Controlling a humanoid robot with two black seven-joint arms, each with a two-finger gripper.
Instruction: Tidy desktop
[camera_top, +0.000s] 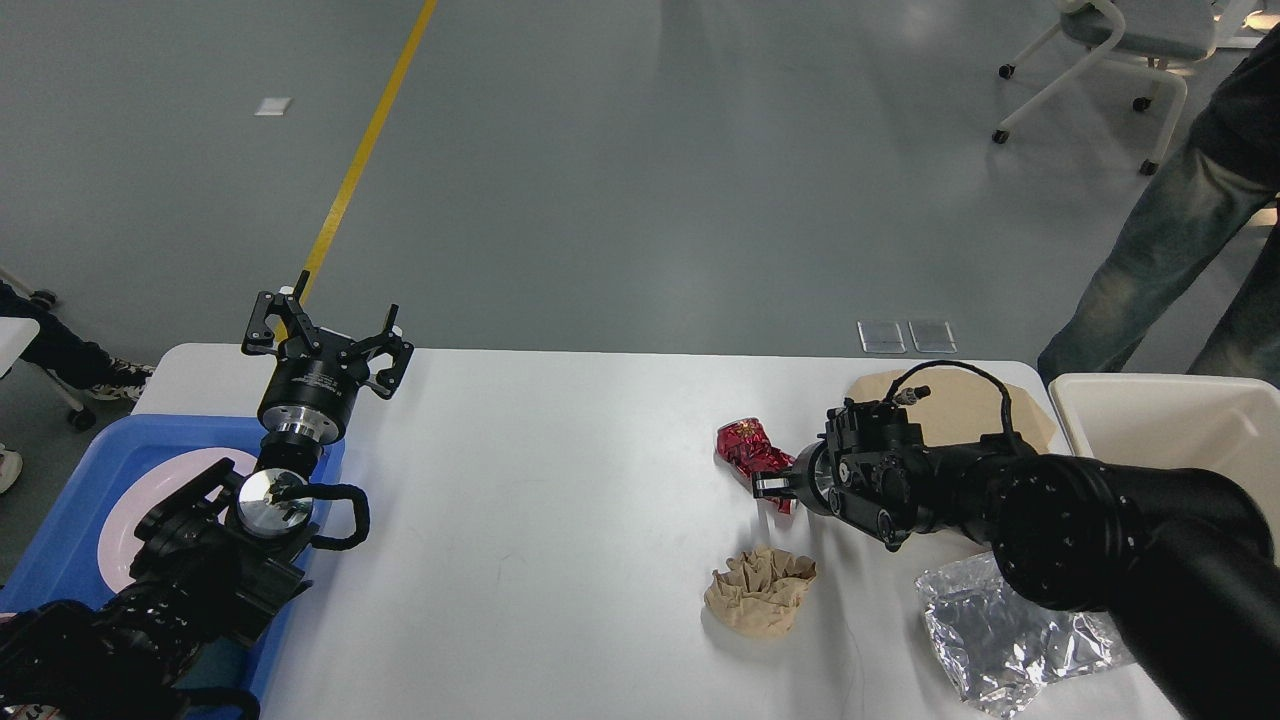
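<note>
Your right gripper (768, 484), reaching in from the right edge of the frame, has its fingers pinched on the crushed red can (745, 450), which lies right of centre on the desktop (540, 500), the wide white surface filling the lower half of the frame. So the step in hand looks like clearing that can as litter. The cream bin (1150, 400) sits at the far right edge, beyond a flat brown sheet (950, 395), and seems the likely place for it; your next move would be to lift the can free of the surface before swinging right, keeping it high enough to pass over the bin's near wall. Check the pinch first, since the can is dented and shiny and may slip. A crumpled brown paper ball (760, 590) lies just below the can in the frame, and a silver foil bag (1010, 640) sits at lower right; both remain to be cleared. Your left gripper (325, 335), at mid-left above the blue tray (70, 510), has its fingers spread wide and holds nothing.
</note>
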